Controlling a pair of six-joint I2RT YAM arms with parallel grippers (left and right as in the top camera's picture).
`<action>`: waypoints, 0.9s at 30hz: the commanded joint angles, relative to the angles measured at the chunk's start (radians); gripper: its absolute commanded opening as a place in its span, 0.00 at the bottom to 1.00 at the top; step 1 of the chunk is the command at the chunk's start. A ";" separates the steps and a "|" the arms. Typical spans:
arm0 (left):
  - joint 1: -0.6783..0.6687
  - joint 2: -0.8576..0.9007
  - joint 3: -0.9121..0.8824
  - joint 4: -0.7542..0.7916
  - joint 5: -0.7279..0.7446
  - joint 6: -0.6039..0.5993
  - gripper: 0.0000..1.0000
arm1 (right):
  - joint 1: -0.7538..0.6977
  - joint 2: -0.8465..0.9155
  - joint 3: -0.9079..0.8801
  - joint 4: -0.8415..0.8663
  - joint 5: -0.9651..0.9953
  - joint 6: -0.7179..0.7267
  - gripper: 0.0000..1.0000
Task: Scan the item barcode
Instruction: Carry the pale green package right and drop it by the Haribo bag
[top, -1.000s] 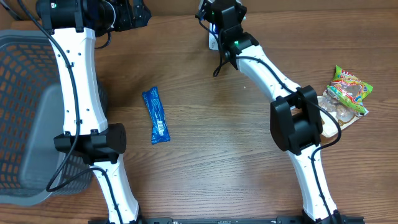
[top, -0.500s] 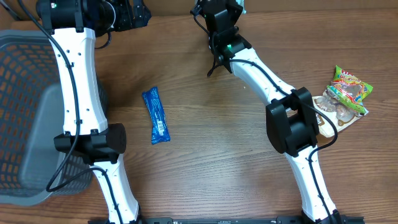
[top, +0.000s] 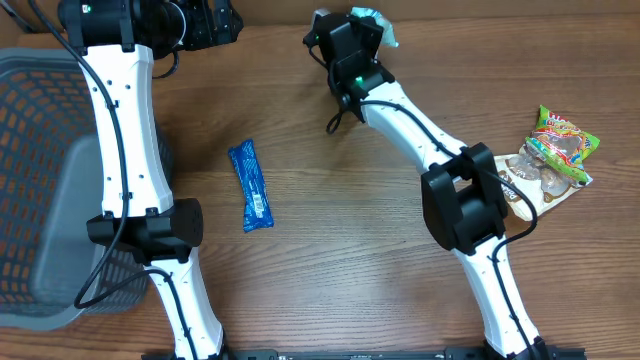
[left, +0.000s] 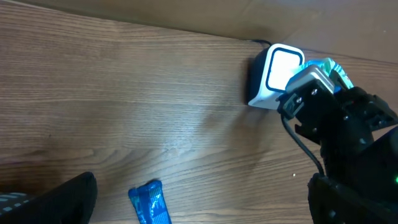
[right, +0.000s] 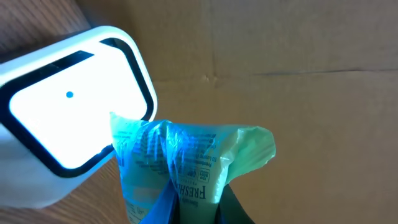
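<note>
A pale green packet (right: 186, 155) with printed text stands pinched in my right gripper (right: 196, 208), which is shut on its lower part. The packet hangs right beside the lit face of the white barcode scanner (right: 68, 118). From the left wrist view, the scanner (left: 277, 74) sits at the table's far edge with the green packet (left: 328, 67) just to its right. Overhead, the right gripper (top: 350, 45) covers the scanner, and the packet (top: 378, 18) pokes out behind it. My left gripper (left: 205, 214) hangs open and empty, high over the table.
A blue snack bar (top: 251, 186) lies flat left of centre. Two colourful snack packets (top: 555, 150) sit at the right edge. A grey mesh basket (top: 40, 180) stands at the far left. A brown cardboard wall (right: 298, 74) backs the table.
My right gripper has turned slightly with the green packet, and it now covers the scanner in the overhead view. The left arm and the blue bar have not moved.
</note>
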 joint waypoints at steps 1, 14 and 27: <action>-0.002 -0.015 0.014 0.004 0.007 -0.006 1.00 | 0.048 -0.028 0.005 -0.023 0.062 0.005 0.04; -0.002 -0.015 0.014 0.003 0.006 -0.006 1.00 | 0.148 -0.286 0.005 -0.756 -0.405 0.529 0.04; -0.001 -0.015 0.014 0.004 0.006 -0.006 1.00 | -0.215 -0.493 0.005 -1.064 -0.506 1.404 0.04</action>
